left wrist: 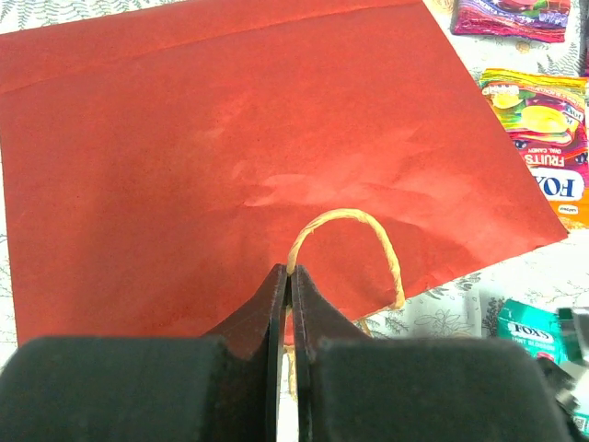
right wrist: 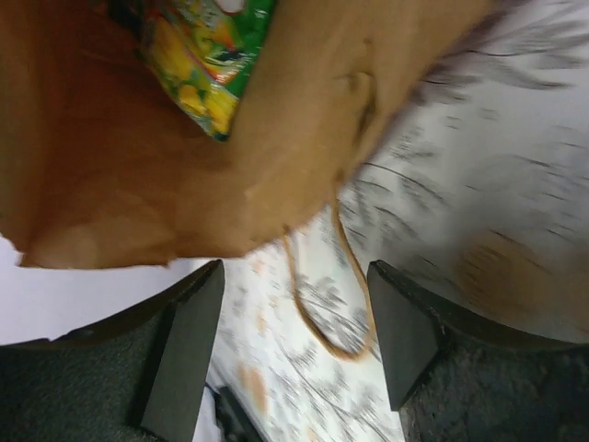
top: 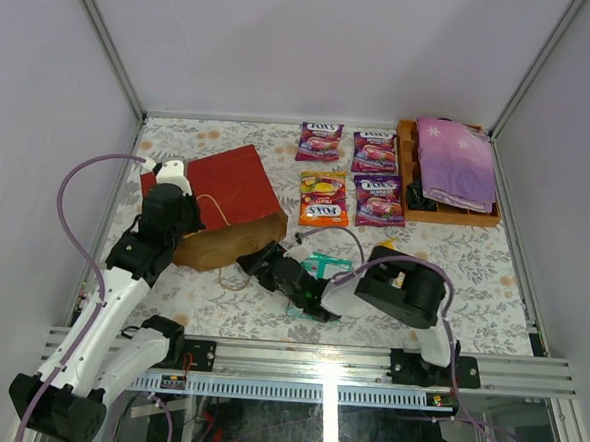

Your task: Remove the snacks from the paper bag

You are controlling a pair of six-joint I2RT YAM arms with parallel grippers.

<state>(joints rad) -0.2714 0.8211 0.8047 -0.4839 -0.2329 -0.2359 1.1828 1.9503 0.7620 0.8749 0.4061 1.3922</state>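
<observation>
From above, my left gripper [top: 188, 206] is at the red paper bag [top: 232, 182]. The bag lies on its side on the left part of the table [top: 492, 283], with its mouth turned near and right. My right gripper [top: 257, 262] is just at that mouth. If I push in too hard, the bag may slide or crumple.

Outside the bag, to its far right, lie three purple pouches [top: 320, 140] and an orange pouch [top: 323, 198]. A green pouch [top: 322, 265] lies near, beside my right arm. The wooden tray [top: 446, 216] at the far right holds a folded purple cloth [top: 457, 161] and a small dark thing [top: 417, 196] that I cannot name.

In my left wrist view, my left fingers [left wrist: 267, 308] are squeezed tight on the beige cord handle [left wrist: 354, 226]. If the cord slips or rips, the mouth may flop shut.

In my right wrist view, my right fingers [right wrist: 189, 350] are spread apart and hold nothing. Inside the brown bag I see a green-yellow pouch [right wrist: 202, 64], a bit farther in. I cannot see if more snacks hide behind it. The lower cord loop [right wrist: 322, 313] lies on the table under the mouth, and I think my fingers could catch in it. I could also pinch the paper along with the pouch, or the shiny pouch could slip away.
</observation>
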